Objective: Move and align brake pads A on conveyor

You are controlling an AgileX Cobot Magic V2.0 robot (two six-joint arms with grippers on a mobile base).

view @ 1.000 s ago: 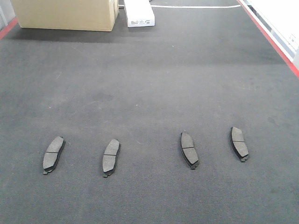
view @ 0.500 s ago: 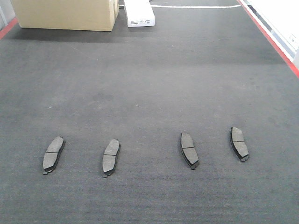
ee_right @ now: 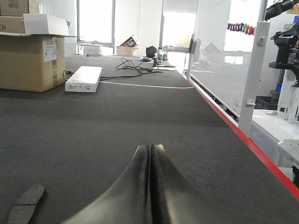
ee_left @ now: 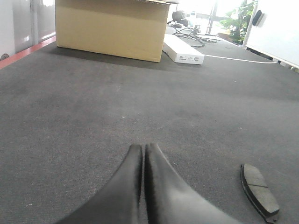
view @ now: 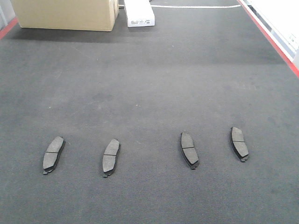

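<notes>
Several dark grey brake pads A lie in a row across the near part of the conveyor: one at far left, one left of centre, one right of centre, one at far right. Neither gripper shows in the front view. In the left wrist view my left gripper is shut and empty well above the belt, with a pad to its right. In the right wrist view my right gripper is shut and empty, with a pad at its lower left.
A cardboard box and a flat white box sit on the belt at the far end. Red frame edges run along the belt's sides. A transparent panel stands along the right edge, and cables lie far back.
</notes>
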